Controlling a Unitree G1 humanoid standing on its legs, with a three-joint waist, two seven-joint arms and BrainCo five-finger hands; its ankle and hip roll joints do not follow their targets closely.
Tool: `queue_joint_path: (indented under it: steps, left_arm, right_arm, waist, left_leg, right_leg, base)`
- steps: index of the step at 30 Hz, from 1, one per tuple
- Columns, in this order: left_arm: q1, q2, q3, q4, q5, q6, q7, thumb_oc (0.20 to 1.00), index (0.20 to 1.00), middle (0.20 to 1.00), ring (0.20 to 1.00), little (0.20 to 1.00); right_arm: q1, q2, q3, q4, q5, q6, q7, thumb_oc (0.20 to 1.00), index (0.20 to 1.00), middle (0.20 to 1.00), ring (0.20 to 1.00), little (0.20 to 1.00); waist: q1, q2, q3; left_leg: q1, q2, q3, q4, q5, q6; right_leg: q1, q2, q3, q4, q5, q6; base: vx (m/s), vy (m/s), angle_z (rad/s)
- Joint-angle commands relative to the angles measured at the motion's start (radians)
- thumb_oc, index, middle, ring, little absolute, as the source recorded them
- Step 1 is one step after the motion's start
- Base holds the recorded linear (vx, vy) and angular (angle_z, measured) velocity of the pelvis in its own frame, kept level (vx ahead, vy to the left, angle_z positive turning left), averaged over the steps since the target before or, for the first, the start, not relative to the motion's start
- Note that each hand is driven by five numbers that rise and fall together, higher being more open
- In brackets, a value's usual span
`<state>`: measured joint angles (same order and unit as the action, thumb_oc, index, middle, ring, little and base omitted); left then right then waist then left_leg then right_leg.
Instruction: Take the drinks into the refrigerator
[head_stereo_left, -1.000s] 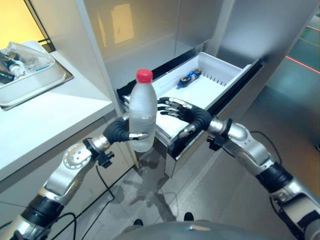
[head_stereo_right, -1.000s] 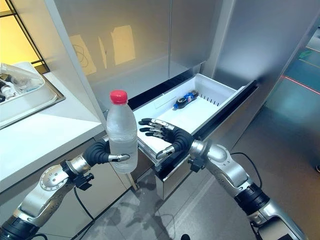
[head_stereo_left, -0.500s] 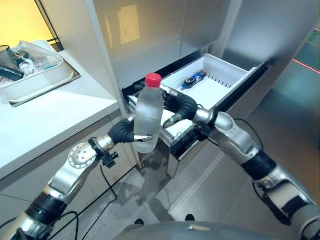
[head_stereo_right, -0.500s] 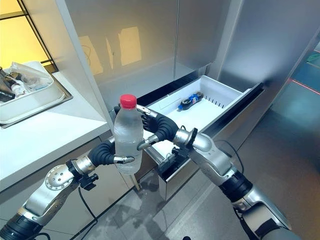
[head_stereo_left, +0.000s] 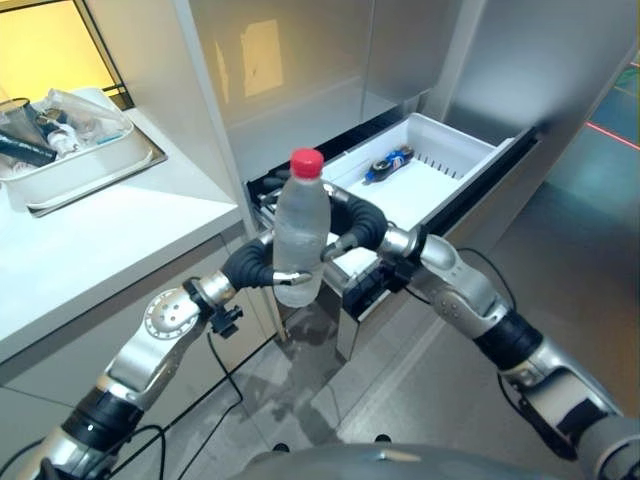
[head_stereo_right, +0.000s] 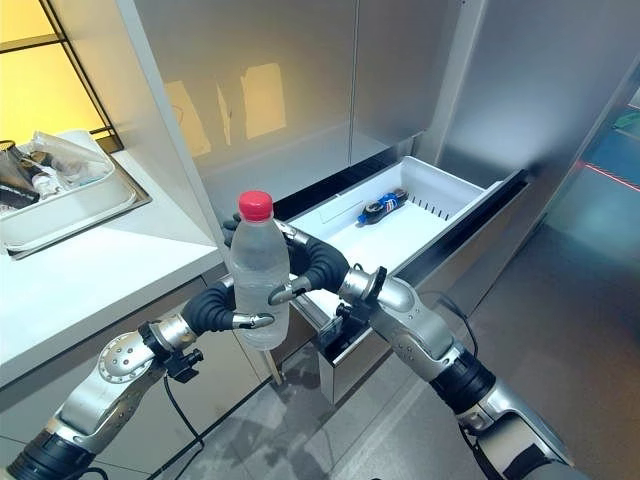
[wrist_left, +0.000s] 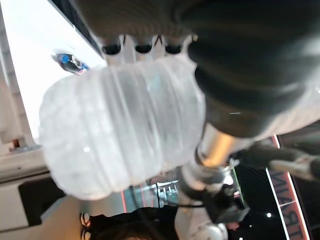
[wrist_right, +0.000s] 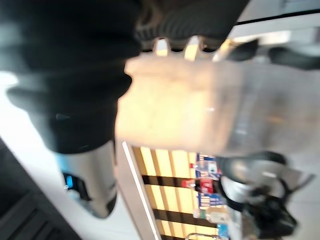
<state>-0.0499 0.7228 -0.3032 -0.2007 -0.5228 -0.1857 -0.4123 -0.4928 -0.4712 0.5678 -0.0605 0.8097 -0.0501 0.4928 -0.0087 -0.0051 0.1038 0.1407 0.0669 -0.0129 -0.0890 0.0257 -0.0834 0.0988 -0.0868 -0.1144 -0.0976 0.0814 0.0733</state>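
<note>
A clear water bottle with a red cap stands upright in the air in front of the refrigerator's open drawer. My left hand is shut on its lower part from the left. My right hand is open round the bottle's middle from behind, thumb at the front. In the right wrist view the bottle lies against that palm; in the left wrist view the bottle sits under my curled fingers. A small dark drink bottle with a blue label lies in the white drawer.
A white counter runs along the left, bearing a metal tray with a white tub of assorted items. Grey refrigerator doors rise behind the drawer. Grey floor lies to the right and below.
My right hand has swung left from over the drawer's front to the bottle and is still open. The left hand has kept the bottle upright.
</note>
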Motion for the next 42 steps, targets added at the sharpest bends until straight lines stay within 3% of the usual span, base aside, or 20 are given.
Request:
queue_joint_path:
  steps: [1, 7, 17, 26, 29, 37, 42]
  left_arm:
    - [-0.156, -0.027, 0.078, 0.006, -0.045, -0.096, 0.052, 0.2, 0.2, 0.2, 0.2, 0.2]
    - [-0.157, -0.038, 0.077, 0.015, -0.037, -0.094, 0.056, 0.2, 0.2, 0.2, 0.2, 0.2]
    - [-0.181, -0.055, 0.035, 0.033, -0.048, -0.094, 0.068, 0.2, 0.2, 0.2, 0.2, 0.2]
    - [-0.239, -0.064, -0.047, 0.04, -0.08, -0.088, 0.06, 0.2, 0.2, 0.2, 0.2, 0.2]
    - [-0.257, -0.066, -0.057, 0.051, -0.074, -0.084, 0.066, 0.2, 0.2, 0.2, 0.2, 0.2]
    - [-0.24, -0.055, -0.014, 0.064, -0.027, -0.09, 0.085, 0.2, 0.2, 0.2, 0.2, 0.2]
    - [-0.207, -0.052, 0.024, 0.065, 0.002, -0.092, 0.093, 0.2, 0.2, 0.2, 0.2, 0.2]
  right_arm:
    - [-0.031, 0.003, 0.052, -0.098, 0.004, -0.011, 0.086, 1.0, 1.0, 1.0, 1.0, 1.0]
    - [-0.026, 0.027, 0.048, -0.078, -0.016, -0.019, 0.068, 1.0, 1.0, 1.0, 1.0, 1.0]
    - [-0.219, 0.125, 0.077, 0.013, -0.002, -0.052, -0.006, 1.0, 1.0, 1.0, 1.0, 1.0]
    - [-0.425, 0.236, 0.088, 0.304, 0.011, -0.095, -0.116, 1.0, 1.0, 1.0, 1.0, 1.0]
    - [-0.404, 0.25, 0.098, 0.303, 0.038, -0.081, -0.112, 1.0, 1.0, 1.0, 1.0, 1.0]
    - [-0.337, 0.195, 0.149, 0.152, 0.051, -0.01, -0.022, 1.0, 1.0, 1.0, 1.0, 1.0]
    - [-0.261, 0.112, 0.144, 0.074, 0.039, 0.014, 0.025, 1.0, 1.0, 1.0, 1.0, 1.0]
  waist:
    - [0.001, -0.037, 0.012]
    - [0.001, -0.038, 0.013]
    - [0.015, -0.038, 0.006]
    - [0.038, -0.055, -0.004]
    - [0.041, -0.059, -0.002]
    - [0.04, -0.068, 0.002]
    - [0.033, -0.068, 0.003]
  left_leg:
    - [0.016, -0.083, -0.042, 0.031, -0.104, 0.082]
    - [0.015, -0.082, -0.042, 0.033, -0.107, 0.083]
    - [0.018, -0.082, -0.036, 0.034, -0.111, 0.086]
    - [0.017, -0.086, -0.041, 0.033, -0.11, 0.088]
    - [0.015, -0.086, -0.045, 0.034, -0.109, 0.088]
    - [0.014, -0.084, -0.053, 0.035, -0.111, 0.086]
    - [0.017, -0.082, -0.055, 0.037, -0.114, 0.085]
  right_leg:
    - [0.069, 0.022, -0.055, 0.024, -0.124, -0.011]
    - [0.068, 0.022, -0.052, 0.028, -0.126, -0.012]
    - [0.07, 0.022, -0.041, 0.022, -0.125, -0.011]
    - [0.076, 0.021, -0.047, 0.017, -0.121, -0.012]
    - [0.075, 0.021, -0.053, 0.019, -0.121, -0.013]
    - [0.076, 0.023, -0.061, 0.023, -0.128, -0.015]
    - [0.077, 0.025, -0.063, 0.029, -0.134, -0.016]
  base:
    - [0.0, -0.002, 0.03]
    - [0.0, 0.0, 0.0]
    - [0.0, 0.0, 0.0]
    - [0.0, 0.002, 0.0]
    - [-0.01, 0.008, 0.03]
    - [0.0, -0.001, 0.03]
    - [0.0, -0.001, 0.02]
